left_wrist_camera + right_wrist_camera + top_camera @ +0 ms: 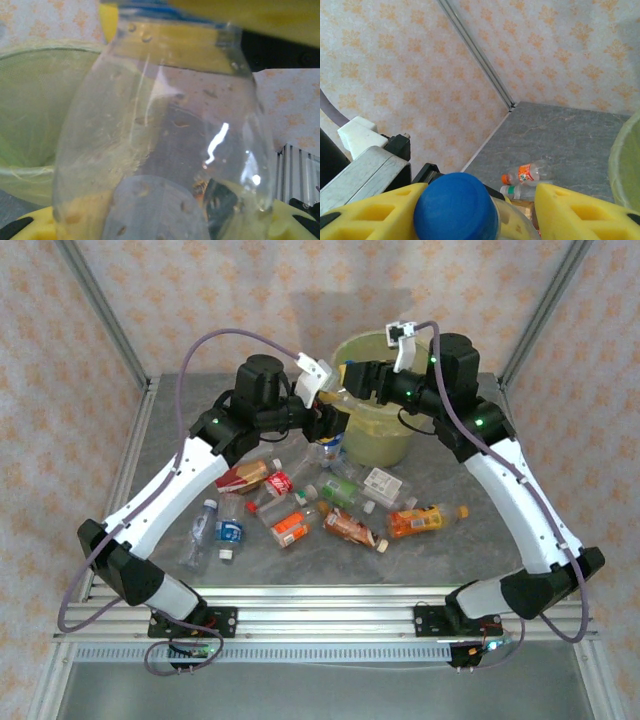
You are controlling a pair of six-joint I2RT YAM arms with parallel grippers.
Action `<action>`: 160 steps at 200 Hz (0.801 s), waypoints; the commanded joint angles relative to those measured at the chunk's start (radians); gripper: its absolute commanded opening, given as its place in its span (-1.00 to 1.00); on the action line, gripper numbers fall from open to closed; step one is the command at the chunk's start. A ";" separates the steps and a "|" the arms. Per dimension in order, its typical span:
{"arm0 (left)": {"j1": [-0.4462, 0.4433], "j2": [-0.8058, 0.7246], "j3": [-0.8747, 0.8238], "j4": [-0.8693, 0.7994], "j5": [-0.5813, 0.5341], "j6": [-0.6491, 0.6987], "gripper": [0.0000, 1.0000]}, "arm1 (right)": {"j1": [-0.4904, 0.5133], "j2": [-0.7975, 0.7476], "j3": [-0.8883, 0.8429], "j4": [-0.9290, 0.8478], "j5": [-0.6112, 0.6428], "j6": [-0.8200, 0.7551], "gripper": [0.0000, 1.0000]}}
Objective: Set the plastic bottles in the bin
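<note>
Clear bottle (336, 398) with a blue cap (455, 207) is hanging between the two arms at the left rim of the bin (390, 445). Whether it is over the opening yet, I cannot tell.

Left end effector (322, 420) is clenching the bottle's lower body, the clear wall pressing close against its wrist camera. Right end effector (355, 378) is straddling the cap with jaws apart. One finger is sitting at the cap and a gap is showing on the other side, so it is not gripping.

Reading of the hold: this is looking like a handover. The left arm is presenting the bottle cap-first, and the right arm, standing nearer the bin, is lining up on the neck, probably to carry it in.

Counts: one bottle in the air. About eleven bottles (345, 527) are lying loose on the counter (470, 540) in front of the bin, and several are overlapping, so this figure is uncertain. One bin, two arms.
</note>
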 commanded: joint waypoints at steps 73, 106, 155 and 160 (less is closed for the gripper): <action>-0.017 0.025 0.079 -0.005 0.075 0.039 -0.39 | 0.016 -0.002 0.024 -0.043 0.030 -0.051 -0.23; -0.015 0.024 0.080 0.011 0.044 0.021 -0.28 | 0.016 -0.012 0.025 -0.053 0.050 -0.063 -0.76; -0.016 -0.017 0.061 0.004 -0.031 0.020 1.00 | 0.016 -0.017 0.110 -0.117 0.171 -0.127 -1.00; -0.016 -0.028 0.053 0.005 -0.045 0.021 1.00 | 0.016 -0.014 0.125 -0.125 0.192 -0.142 -1.00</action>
